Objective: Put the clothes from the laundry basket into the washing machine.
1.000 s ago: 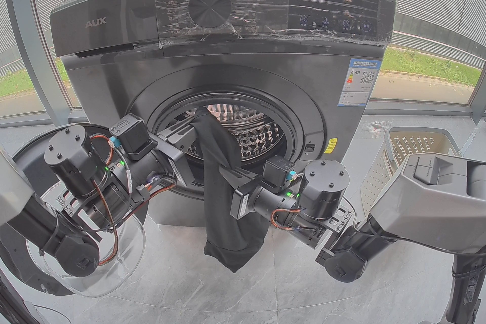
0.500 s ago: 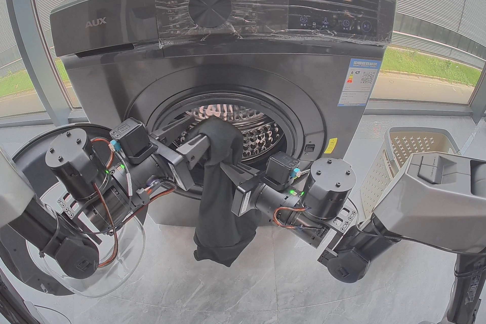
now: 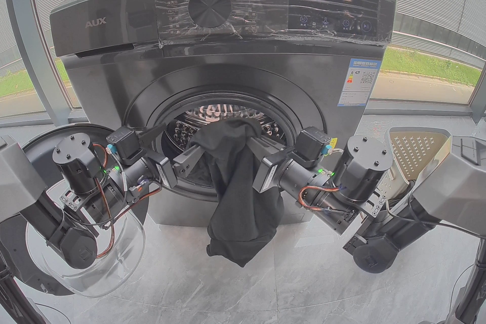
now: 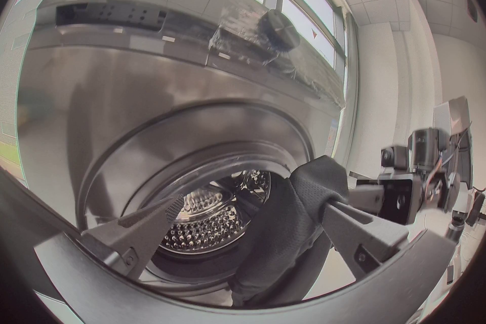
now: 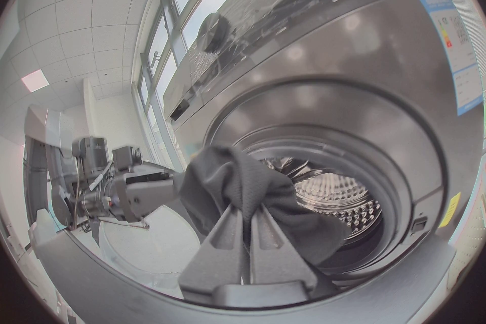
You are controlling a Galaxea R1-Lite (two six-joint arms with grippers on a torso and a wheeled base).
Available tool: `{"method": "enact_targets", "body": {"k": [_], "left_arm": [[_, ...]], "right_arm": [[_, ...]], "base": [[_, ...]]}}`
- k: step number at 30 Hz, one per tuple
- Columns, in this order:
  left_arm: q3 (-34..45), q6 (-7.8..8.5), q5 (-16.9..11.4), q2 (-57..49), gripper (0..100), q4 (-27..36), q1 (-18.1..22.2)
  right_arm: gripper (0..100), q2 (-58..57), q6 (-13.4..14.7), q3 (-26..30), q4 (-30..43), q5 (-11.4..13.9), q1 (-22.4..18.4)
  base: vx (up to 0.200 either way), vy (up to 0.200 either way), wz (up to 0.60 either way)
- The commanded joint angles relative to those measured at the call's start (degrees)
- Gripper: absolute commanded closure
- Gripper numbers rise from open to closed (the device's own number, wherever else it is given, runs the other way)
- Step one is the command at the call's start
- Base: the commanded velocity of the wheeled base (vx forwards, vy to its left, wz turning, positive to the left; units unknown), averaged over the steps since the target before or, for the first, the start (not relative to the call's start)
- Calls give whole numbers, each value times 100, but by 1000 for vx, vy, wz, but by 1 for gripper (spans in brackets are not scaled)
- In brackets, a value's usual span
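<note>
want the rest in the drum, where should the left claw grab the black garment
Probably the hanging middle of the black garment, coming from the robot's left: the right claw pins its top at the drum mouth, and the bulk dangles free below it.

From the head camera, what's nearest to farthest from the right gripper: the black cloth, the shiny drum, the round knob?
1. The black cloth, clamped in the right gripper and hanging down in front.
2. The shiny drum, just behind the cloth.
3. The round knob, high up above both.
</note>
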Motion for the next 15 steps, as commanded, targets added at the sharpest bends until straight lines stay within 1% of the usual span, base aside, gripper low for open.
{"method": "enact_targets", "body": {"k": [1, 6, 11, 15], "left_arm": [[207, 1, -91, 308, 0, -1, 110], [515, 62, -267, 580, 0, -1, 110], [691, 80, -284, 861, 0, -9, 110], [744, 115, -293, 1002, 0, -18, 101]], "right_arm": [[100, -216, 10, 16, -19, -76, -94], [100, -225, 19, -36, 16, -129, -112], [100, -234, 19, -177, 51, -287, -121], [100, -269, 10, -212, 69, -304, -121]], "base": [[0, 0, 0], [0, 0, 0], [0, 0, 0], [0, 0, 0]]}}
